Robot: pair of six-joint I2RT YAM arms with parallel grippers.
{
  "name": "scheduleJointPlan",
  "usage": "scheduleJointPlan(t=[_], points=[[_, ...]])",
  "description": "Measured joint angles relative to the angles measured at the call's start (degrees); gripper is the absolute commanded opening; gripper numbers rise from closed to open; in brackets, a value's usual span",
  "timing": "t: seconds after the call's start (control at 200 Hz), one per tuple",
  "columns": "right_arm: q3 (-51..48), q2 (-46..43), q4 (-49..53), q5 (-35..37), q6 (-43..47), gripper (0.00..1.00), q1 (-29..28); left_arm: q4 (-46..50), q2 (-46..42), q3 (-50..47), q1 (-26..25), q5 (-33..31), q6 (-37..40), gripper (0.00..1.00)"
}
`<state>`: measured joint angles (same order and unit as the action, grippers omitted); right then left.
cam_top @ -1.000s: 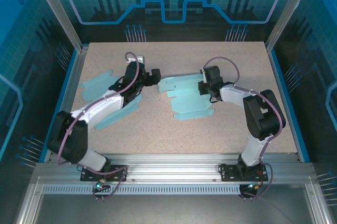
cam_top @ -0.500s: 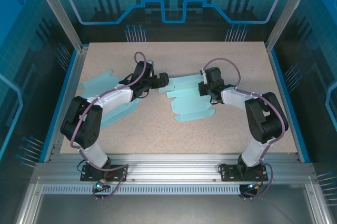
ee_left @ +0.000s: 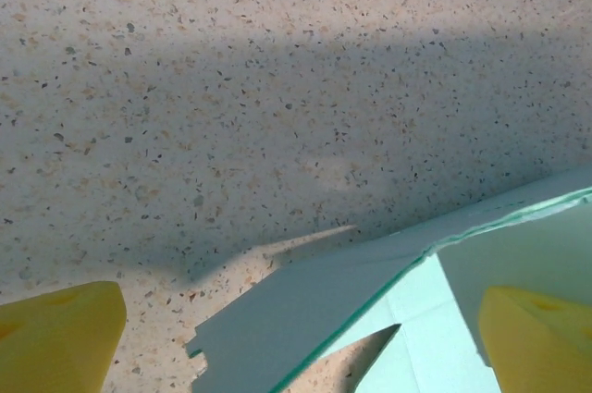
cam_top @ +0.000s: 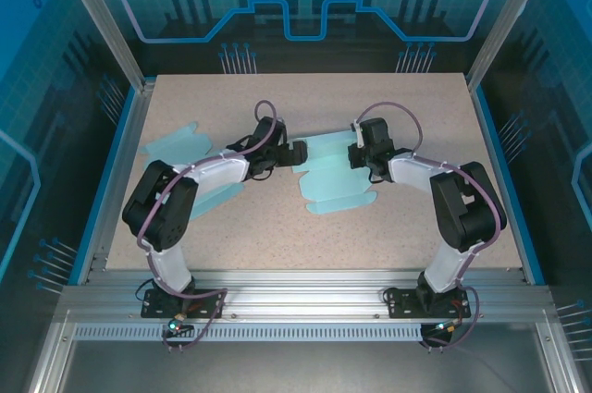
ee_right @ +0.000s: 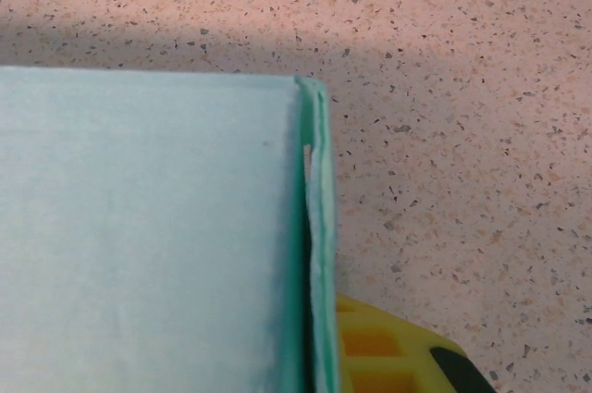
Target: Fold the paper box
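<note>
From above, the paper box point(cam_top: 335, 178) lies partly folded and pale teal on the speckled table point(cam_top: 277, 236), about mid-table, between the two arms. The left gripper point(cam_top: 298, 153) sits at its left edge and the right gripper point(cam_top: 355, 154) at its right edge. Two more teal blanks point(cam_top: 176, 145) lie further left. In the left wrist view, the yellow fingers point(ee_left: 57, 333) are spread wide with nothing held, and a box flap pokes up between them. In the right wrist view, a yellow finger point(ee_right: 384, 356) is closed on the box's folded edge.
</note>
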<state>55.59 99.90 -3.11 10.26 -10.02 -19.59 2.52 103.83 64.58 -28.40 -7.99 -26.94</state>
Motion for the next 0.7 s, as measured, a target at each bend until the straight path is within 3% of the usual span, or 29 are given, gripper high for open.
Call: scheduleJointPlan(t=[0.275,0.7], points=[[-0.09,-0.15,-0.48,-0.61,-0.22,0.11,0.04,-2.97,1.46,0.33,-0.28,-1.44,-0.13,0.99],[-0.09,-0.17,-0.83,0.07,-1.57,0.11,0.70,-15.76,3.10,-2.62,-1.22,-1.44,-2.73,0.99]])
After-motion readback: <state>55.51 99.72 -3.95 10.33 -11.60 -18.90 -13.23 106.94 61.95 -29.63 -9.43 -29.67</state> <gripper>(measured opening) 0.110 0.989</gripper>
